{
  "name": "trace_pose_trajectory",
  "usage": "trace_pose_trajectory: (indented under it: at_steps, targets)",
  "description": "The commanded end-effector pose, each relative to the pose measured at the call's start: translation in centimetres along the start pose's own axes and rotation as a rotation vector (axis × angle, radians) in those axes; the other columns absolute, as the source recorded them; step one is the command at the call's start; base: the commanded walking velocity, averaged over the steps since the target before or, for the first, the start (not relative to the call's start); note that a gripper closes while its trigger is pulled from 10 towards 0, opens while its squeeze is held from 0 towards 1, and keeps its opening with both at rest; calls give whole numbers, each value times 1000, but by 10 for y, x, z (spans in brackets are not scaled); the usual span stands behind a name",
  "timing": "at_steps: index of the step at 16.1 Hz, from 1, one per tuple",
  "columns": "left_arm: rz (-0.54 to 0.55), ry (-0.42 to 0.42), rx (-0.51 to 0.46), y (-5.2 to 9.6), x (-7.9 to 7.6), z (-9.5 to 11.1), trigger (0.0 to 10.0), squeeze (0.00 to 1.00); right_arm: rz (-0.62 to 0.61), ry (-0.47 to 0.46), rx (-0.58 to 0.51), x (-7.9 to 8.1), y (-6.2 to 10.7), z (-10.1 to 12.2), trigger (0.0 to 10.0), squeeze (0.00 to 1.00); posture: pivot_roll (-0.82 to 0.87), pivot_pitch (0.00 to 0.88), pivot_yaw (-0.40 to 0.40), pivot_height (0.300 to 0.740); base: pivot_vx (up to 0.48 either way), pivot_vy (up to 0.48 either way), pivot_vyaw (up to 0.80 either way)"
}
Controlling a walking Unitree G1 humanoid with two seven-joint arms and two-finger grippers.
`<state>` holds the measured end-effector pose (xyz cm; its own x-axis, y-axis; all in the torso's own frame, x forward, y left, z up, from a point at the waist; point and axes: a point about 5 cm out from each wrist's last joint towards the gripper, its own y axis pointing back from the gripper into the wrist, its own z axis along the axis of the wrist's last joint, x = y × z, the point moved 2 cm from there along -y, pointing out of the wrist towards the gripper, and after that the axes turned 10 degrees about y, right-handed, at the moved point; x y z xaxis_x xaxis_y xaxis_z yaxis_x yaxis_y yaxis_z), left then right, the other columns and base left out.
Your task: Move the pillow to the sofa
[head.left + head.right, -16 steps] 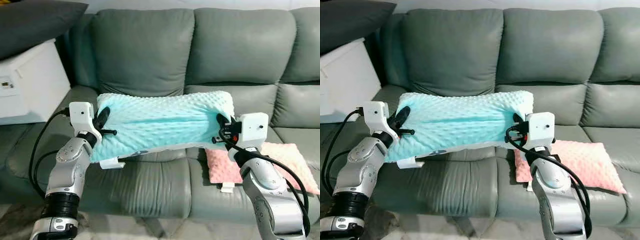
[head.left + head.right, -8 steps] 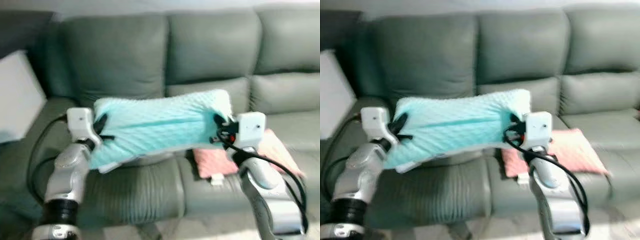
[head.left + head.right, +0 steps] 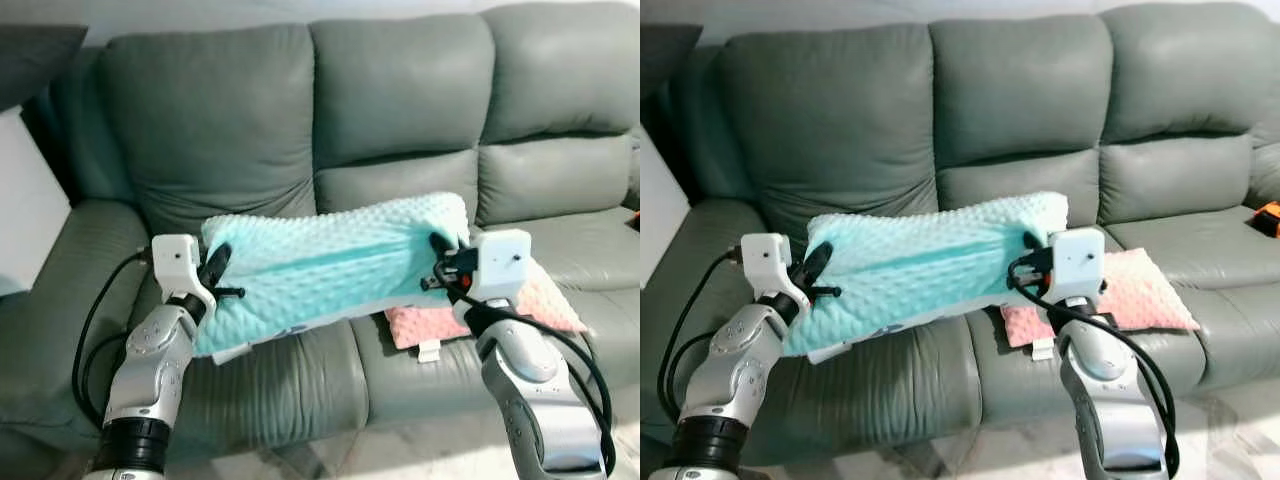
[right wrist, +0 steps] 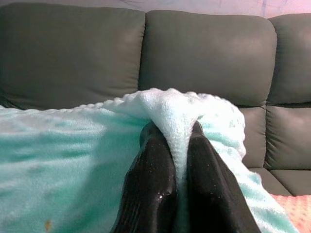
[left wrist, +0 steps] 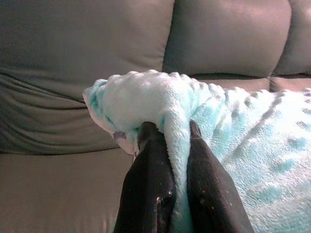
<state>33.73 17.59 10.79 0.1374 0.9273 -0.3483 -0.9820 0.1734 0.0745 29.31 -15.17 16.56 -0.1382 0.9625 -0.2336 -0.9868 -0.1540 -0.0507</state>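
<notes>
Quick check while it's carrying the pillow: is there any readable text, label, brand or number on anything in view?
None readable. The white tag at the pink cushion is too small to read. The teal pillow, held by the left gripper and the right gripper, and the grey sofa show no writing.

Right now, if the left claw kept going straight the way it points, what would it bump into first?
The left gripper is shut on the mint pillow; beyond that, probably the sofa's back cushion, though depth is hard to judge.
</notes>
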Motion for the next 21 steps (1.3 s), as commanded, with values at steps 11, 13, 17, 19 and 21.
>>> trace_pose_trajectory:
  at_steps: [11, 13, 17, 19, 21]
  targets:
    - [15, -51, -34, -2, 2, 13, 10000, 0, -26, -14, -42, 0, 0, 7, 10000, 0, -176, 14, 75, 740, 0, 301, 0]
    - [10, -54, -34, -3, 0, 13, 10000, 0, -30, -14, -43, -1, 1, 7, 10000, 0, -178, 15, 79, 740, 0, 480, 0]
    - [8, -58, -37, -4, -2, 12, 10000, 0, -36, -13, -41, -2, 1, 7, 10000, 0, -180, 16, 79, 740, 0, 360, 0]
    - [13, -62, -45, -4, -2, 13, 10000, 0, -36, -12, -41, -2, 2, 6, 10000, 0, -180, 16, 78, 740, 0, 0, 0]
    - [27, -70, -78, -3, -2, 17, 10000, 0, -37, -11, -41, -3, 2, 6, 10000, 0, -181, 16, 77, 740, 0, 0, 0]
